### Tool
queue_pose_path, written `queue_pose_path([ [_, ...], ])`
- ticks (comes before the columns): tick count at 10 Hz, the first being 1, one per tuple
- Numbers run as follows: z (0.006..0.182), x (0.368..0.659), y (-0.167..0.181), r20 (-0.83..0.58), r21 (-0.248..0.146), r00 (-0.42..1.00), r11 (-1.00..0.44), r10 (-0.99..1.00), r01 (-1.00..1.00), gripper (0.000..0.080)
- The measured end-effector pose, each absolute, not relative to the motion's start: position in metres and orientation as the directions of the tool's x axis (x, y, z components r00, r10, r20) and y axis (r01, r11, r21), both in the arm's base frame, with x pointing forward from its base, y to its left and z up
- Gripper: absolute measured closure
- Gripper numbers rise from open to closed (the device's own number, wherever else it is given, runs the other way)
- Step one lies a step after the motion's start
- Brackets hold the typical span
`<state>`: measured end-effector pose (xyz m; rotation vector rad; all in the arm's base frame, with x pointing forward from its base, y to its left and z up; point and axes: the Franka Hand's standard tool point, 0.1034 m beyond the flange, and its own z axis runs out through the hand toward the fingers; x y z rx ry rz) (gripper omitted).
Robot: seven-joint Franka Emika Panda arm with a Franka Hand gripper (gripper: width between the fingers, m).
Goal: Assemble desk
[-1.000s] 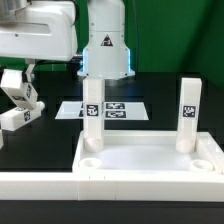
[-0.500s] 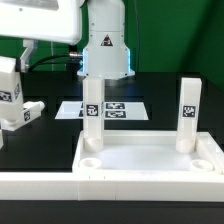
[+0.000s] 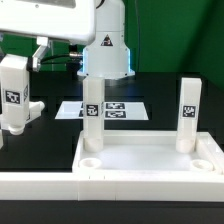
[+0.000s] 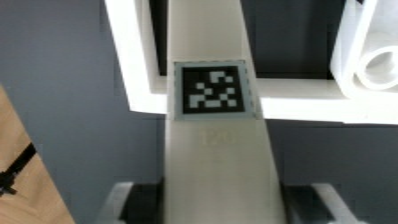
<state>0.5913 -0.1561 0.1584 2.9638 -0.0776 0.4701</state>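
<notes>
Hand (image 4: 222,203) pinching a white leg (image 3: 14,95), seemingly upright, near the desk top (image 3: 140,158)

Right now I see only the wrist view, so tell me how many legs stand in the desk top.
Observer: Two. One standing leg is in the far corner of the desk top on the exterior view's left, and the other standing leg is in the far corner on its right.
Operator: Report the remaining sockets.
Observer: The near socket on the exterior view's left and the near socket on its right both look empty.
Operator: Place the leg in my hand.
Observer: The hand holds the held leg upright, at the exterior view's left, apart from the desk top.
</notes>
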Motion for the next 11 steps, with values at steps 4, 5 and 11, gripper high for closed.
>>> queue_pose_path([
  [4,0.161,0.603,-0.129,0.329,0.103,0.943,-0.991,-0.051,-0.089,0.0509],
  [5,0.165,0.613,-0.107,0.34,0.091,0.94,-0.993,-0.04,-0.075,0.0509],
  [11,0.168,0.63,-0.077,0.325,0.052,0.942,-0.993,-0.084,-0.106,0.0509],
])
